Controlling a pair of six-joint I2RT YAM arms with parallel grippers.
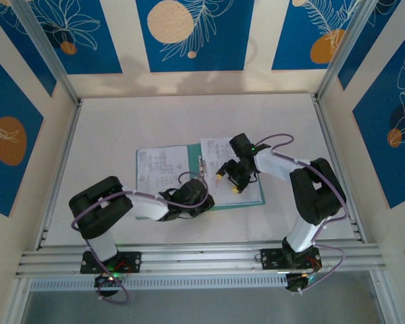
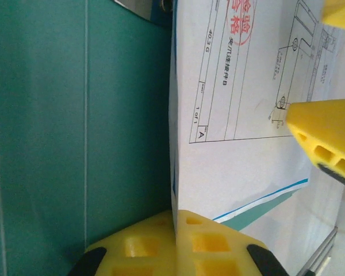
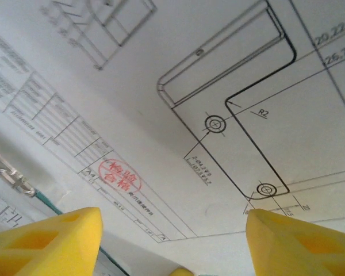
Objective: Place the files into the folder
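- Top external view: an open teal folder (image 1: 194, 158) lies flat at the middle of a pale desk (image 1: 121, 128). The files (image 1: 158, 169) lie inside it, white printed sheets covering both halves.
- Between the halves, a small metal clip (image 1: 201, 162) sits along the spine.
- Both arms reach in from the near edge. The left gripper (image 1: 204, 192) is at the folder's near edge by the spine, and the right gripper (image 1: 228, 182) is over the right half, just beside it.
- Left wrist view: the left gripper (image 2: 175, 221) has its yellow jaws pressed together, pinching the edge of a white sheet (image 2: 241, 86). The sheet carries a line drawing and a red stamp.
- Bare teal folder (image 2: 75, 115) lies to the left of that edge. A thin sky-blue edge (image 2: 264, 198) peeks out beneath the sheet.
- Right wrist view: the right gripper (image 3: 172, 230) has its yellow jaws spread wide over the same stamped white sheet (image 3: 161, 57), holding nothing. Whether they touch the paper cannot be told.
- The clip (image 3: 6, 172) shows at the left of that view.
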